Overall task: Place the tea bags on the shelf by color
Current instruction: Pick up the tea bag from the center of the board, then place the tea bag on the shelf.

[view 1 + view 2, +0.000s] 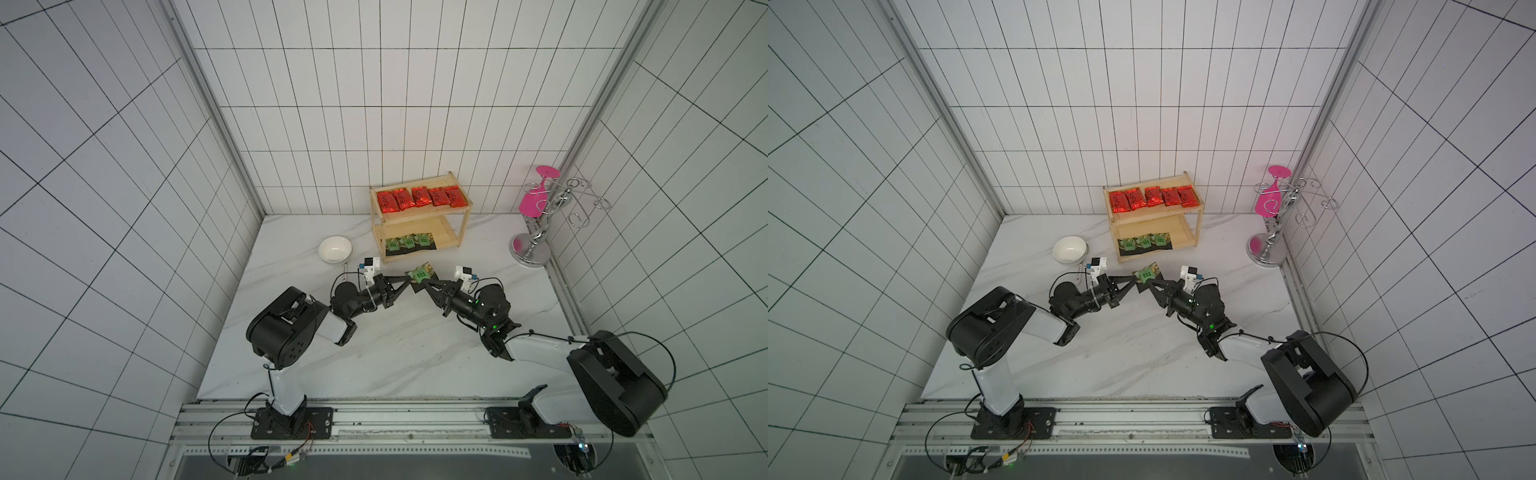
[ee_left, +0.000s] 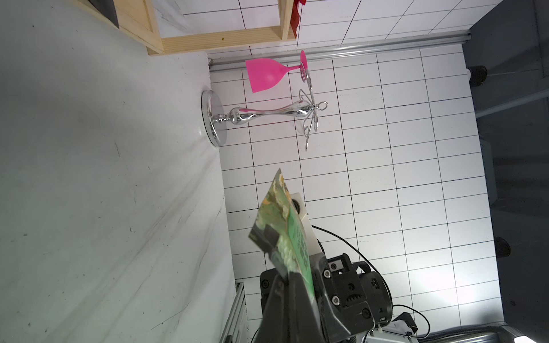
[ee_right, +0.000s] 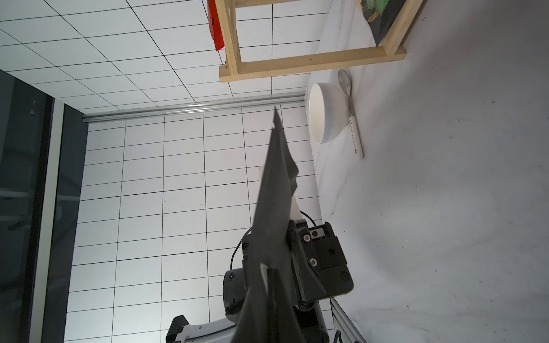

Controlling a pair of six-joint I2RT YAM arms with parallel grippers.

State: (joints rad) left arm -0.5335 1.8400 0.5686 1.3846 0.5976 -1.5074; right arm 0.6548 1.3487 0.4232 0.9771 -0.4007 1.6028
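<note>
My left pincer [image 1: 409,281]: clamped on one edge of a black bag [image 1: 420,274].
My right pincer [image 1: 425,284]: clamped on its other edge.
Bag: aloft, just before the shelf [image 1: 446,237].
Shelf: five red bags [image 1: 419,198] above, three black bags [image 1: 409,243] below.

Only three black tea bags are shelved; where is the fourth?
In both top views, the left gripper and right gripper both pinch the fourth tea bag just in front of the shelf.

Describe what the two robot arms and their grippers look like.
Both the left arm and right arm have bulky black joint housings joined by white links, with thin black cables looping alongside. The left gripper and right gripper have black tapering fingers, each with a white camera block behind. Green lights glow on the right arm.
</note>
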